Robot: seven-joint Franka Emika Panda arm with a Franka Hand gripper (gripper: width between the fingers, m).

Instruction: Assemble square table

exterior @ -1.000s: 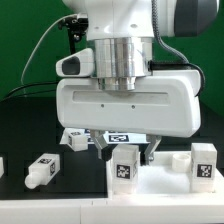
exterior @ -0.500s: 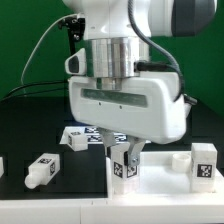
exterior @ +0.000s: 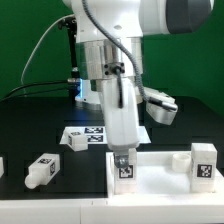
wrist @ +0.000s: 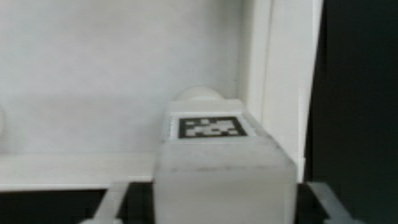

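The gripper (exterior: 124, 152) is seen edge-on in the exterior view, its jaws clamped on a short white leg (exterior: 125, 169) whose tag faces the camera. In the wrist view the gap between the jaws is filled by that leg. The leg is held upright over the square slab (exterior: 165, 196), which spreads from the gripper's four to six o'clock. Whether the leg's foot touches the slab cannot be told, as the corner hole is hidden beneath it.

The step is judged to be seating this leg. The leg should be kept plumb, centred on the hole and turned about its upright axis to screw it in, and the grip should be kept until it sits firm.

A second leg (exterior: 205, 160) is seen at three o'clock, a loose leg (exterior: 42, 170) at nine on the black table (exterior: 30, 135), and the marker board (exterior: 88, 136) at eleven.
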